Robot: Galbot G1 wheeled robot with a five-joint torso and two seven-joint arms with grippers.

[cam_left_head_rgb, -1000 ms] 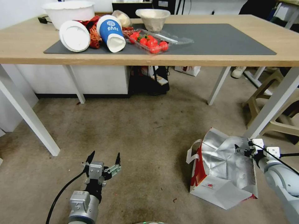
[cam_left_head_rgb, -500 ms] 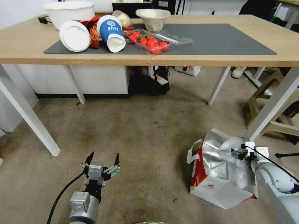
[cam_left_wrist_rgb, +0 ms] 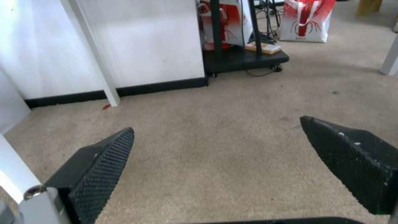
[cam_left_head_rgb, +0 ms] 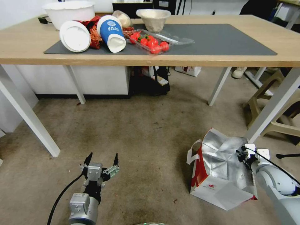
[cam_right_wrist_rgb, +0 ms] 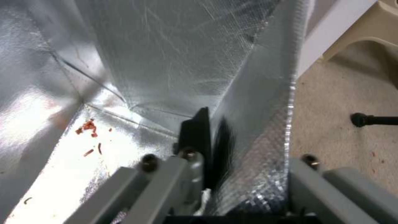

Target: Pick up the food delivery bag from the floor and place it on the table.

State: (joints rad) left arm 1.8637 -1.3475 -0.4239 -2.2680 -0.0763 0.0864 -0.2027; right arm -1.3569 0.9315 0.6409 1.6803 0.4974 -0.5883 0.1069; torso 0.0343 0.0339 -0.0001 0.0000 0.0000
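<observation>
Beside a white table leg (cam_left_head_rgb: 271,107), right gripper (cam_left_head_rgb: 243,153) pinches the food delivery bag (cam_left_head_rgb: 223,170) wall.

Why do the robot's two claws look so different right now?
The left gripper is wide open, holding nothing, above bare floor. The right gripper is pinched shut on the food delivery bag, gripping its foil-lined wall. Both sit low, well below the table.

A toppled blue paper cup (cam_left_head_rgb: 111,32) lies beside a clear plastic tray of red tomatoes (cam_left_head_rgb: 149,42), a white plastic tub (cam_left_head_rgb: 68,12) behind it.
</observation>
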